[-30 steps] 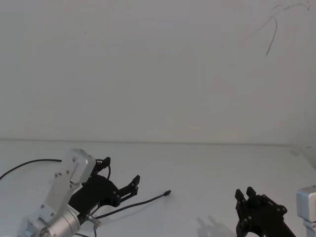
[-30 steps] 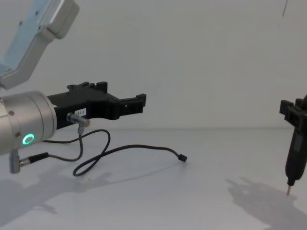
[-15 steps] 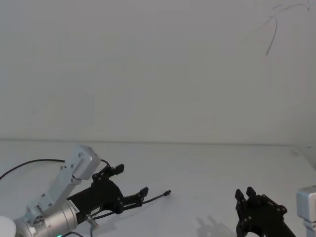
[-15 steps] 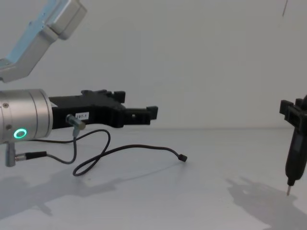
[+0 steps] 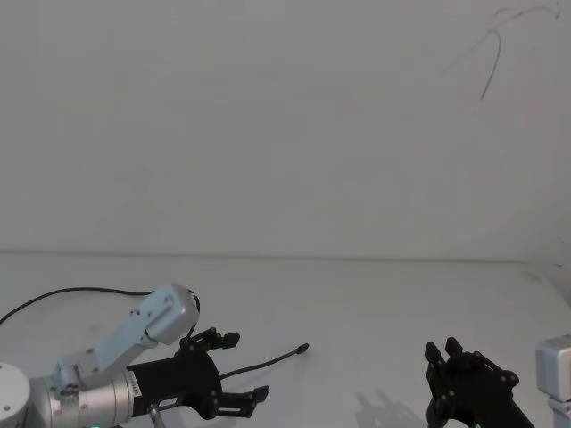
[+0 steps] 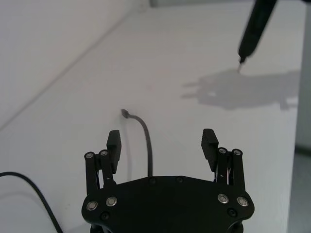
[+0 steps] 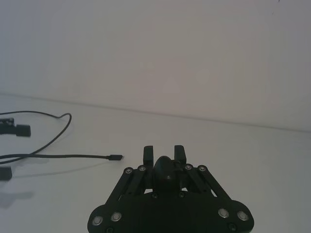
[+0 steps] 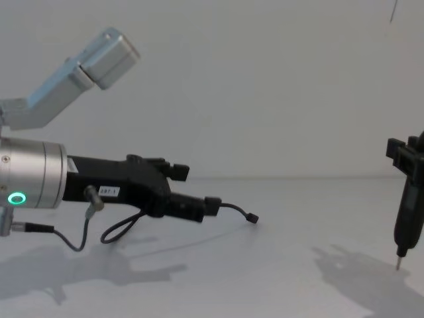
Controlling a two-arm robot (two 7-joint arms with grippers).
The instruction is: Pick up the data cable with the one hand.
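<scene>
The data cable lies on the white tabletop on the robot's left, its small connector end pointing toward the middle of the table. The left gripper is by far the nearer and hangs low over it with jaws wide apart. In the left wrist view the cable runs lengthwise between them, tip just beyond. The right gripper, jaws closed on a black tool, hangs well apart. The digits on the left gripper's small white label cannot be read surely.

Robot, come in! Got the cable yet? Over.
Left gripper open, low, fingers either side of cable. Cable on table, not gripped. Right gripper parked at right. Nothing blocking.
</scene>
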